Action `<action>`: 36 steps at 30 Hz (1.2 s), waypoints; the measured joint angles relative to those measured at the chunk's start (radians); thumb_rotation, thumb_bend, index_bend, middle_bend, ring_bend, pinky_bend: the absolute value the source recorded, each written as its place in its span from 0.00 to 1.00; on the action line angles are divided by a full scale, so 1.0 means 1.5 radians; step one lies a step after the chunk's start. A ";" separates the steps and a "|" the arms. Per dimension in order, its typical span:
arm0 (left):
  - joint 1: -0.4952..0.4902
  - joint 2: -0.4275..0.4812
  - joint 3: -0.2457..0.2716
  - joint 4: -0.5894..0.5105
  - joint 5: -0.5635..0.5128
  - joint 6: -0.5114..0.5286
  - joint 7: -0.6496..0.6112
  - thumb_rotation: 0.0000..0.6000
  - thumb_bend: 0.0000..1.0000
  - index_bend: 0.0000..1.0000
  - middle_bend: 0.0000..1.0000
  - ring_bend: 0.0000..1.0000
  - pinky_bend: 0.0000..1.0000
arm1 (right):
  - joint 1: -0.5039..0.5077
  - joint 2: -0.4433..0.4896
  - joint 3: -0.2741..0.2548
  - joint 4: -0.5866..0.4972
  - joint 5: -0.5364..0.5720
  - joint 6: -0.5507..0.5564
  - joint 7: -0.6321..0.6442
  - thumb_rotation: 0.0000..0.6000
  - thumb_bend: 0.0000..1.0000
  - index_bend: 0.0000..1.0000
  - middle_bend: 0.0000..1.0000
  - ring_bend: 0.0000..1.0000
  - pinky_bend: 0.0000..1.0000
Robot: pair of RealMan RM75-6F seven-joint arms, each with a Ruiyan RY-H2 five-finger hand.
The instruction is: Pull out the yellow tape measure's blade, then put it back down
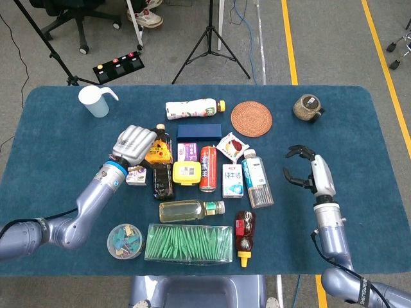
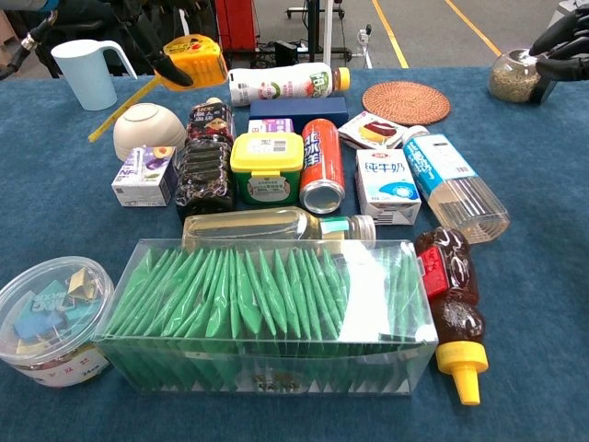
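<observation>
The yellow tape measure (image 2: 195,60) is mostly visible in the head view, at the fingertips of the left hand (image 1: 134,145). The chest view shows it way better: dark fingers (image 2: 170,66) are wrapped round the case, holding it lifted above the clutter, and a stretch of yellow blade (image 2: 122,109) runs down and left from it, ending just past the upturned cream bowl (image 2: 147,129); whether the blade tip touches the blue table cloth (image 2: 543,304) I can't tell. Using the red soda can (image 2: 323,166) as the landmark: the tape measure is up and to the left of it, beyond the yellow-lidded square tub (image 2: 268,167) and the dark ribbed bottle (image 2: 205,166) beside that. The right hand (image 1: 307,172) sits well right of the can with its fingers spread apart, holding nothing; in the chest view it's cut off at the top right corner next to the glass jar (image 2: 515,77), just dark fingertips showing. In front of the can lies a clear bottle of yellowish liquid (image 2: 276,224), then the clear plastic box of green packets (image 2: 267,313). The bowl is only visible from the chest camera; from above the hand covers it.
</observation>
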 measured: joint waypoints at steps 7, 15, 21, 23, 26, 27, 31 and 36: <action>0.007 -0.035 0.003 0.023 0.019 -0.014 -0.011 1.00 0.27 0.55 0.44 0.44 0.51 | -0.001 0.002 -0.005 0.012 -0.023 0.000 0.004 1.00 0.34 0.42 0.27 0.19 0.20; -0.009 -0.088 -0.002 0.048 0.018 -0.021 0.013 1.00 0.27 0.55 0.44 0.40 0.46 | -0.010 0.014 -0.009 0.010 -0.050 0.011 0.015 1.00 0.34 0.42 0.27 0.19 0.20; -0.022 -0.117 -0.003 0.059 0.009 -0.021 0.039 1.00 0.26 0.55 0.44 0.32 0.41 | -0.019 0.022 -0.011 0.007 -0.061 0.020 0.022 1.00 0.34 0.42 0.27 0.19 0.20; -0.026 -0.125 -0.001 0.063 0.006 -0.021 0.046 1.00 0.26 0.54 0.42 0.25 0.37 | -0.020 0.023 -0.011 0.007 -0.063 0.021 0.024 1.00 0.34 0.42 0.27 0.19 0.20; -0.030 -0.133 0.001 0.066 -0.002 -0.020 0.058 1.00 0.26 0.47 0.36 0.18 0.34 | -0.022 0.024 -0.012 0.007 -0.067 0.022 0.028 1.00 0.34 0.42 0.27 0.19 0.20; -0.031 -0.135 0.002 0.067 -0.007 -0.020 0.063 1.00 0.25 0.46 0.34 0.16 0.34 | -0.023 0.024 -0.012 0.007 -0.068 0.022 0.029 1.00 0.34 0.42 0.27 0.19 0.20; -0.036 -0.139 0.004 0.067 -0.024 -0.019 0.076 1.00 0.25 0.36 0.26 0.09 0.30 | -0.024 0.026 -0.013 0.008 -0.071 0.023 0.032 1.00 0.34 0.42 0.27 0.19 0.20; -0.038 -0.138 0.008 0.066 -0.032 -0.021 0.085 1.00 0.23 0.24 0.13 0.00 0.24 | -0.026 0.026 -0.014 0.010 -0.073 0.022 0.036 1.00 0.34 0.41 0.27 0.19 0.19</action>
